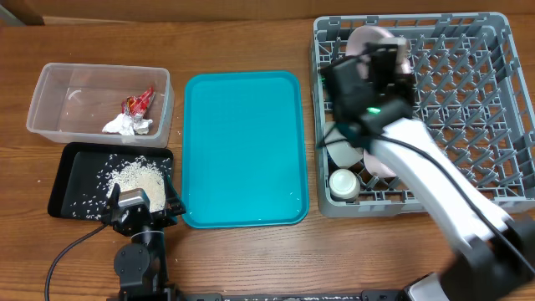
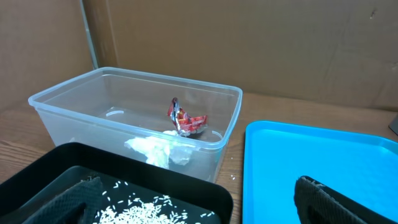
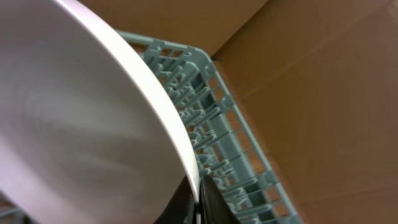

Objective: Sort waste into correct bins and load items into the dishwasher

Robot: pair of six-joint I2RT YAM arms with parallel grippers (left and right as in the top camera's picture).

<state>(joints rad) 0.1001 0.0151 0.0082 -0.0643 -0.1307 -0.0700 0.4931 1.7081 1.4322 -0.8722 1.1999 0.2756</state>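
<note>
My right gripper point(image 3: 199, 199) is shut on the rim of a white plate point(image 3: 74, 118) and holds it over the left part of the grey dish rack point(image 1: 493, 92); the plate shows above the arm in the overhead view point(image 1: 372, 40). A white cup point(image 1: 343, 184) and other white tableware point(image 1: 341, 153) sit in the rack's left side. The red wrapper point(image 2: 185, 121) and white tissue point(image 2: 152, 149) lie in the clear tub point(image 1: 50, 84). Rice point(image 1: 138, 176) lies in the black tray point(image 1: 71, 163). My left gripper point(image 2: 199, 205) is open and empty over the black tray's right edge.
A large teal tray point(image 1: 244, 150) lies between the bins and the rack. A few rice grains lie on the wood between the black tray and the teal tray. Brown cardboard walls stand behind the table.
</note>
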